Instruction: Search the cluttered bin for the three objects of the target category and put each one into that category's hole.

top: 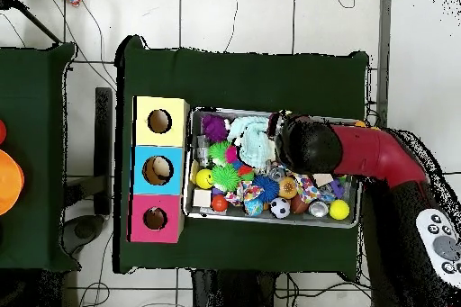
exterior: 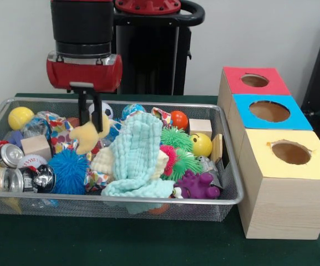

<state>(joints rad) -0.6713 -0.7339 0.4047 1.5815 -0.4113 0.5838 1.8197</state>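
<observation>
My gripper [exterior: 90, 123] is pinched shut on the pale yellow plush toy [exterior: 86, 137], hanging just above the clutter in the wire basket [exterior: 226, 200] so it clears it, with the red hole [exterior: 254, 80] off at about two o'clock

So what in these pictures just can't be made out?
- Tool, overhead view: hidden under the robot's own arm.
- Bottom of the wire bin, both views: covered by the mint cloth, balls and cans.
- Inside the red-surround hole: too dark to see.
</observation>
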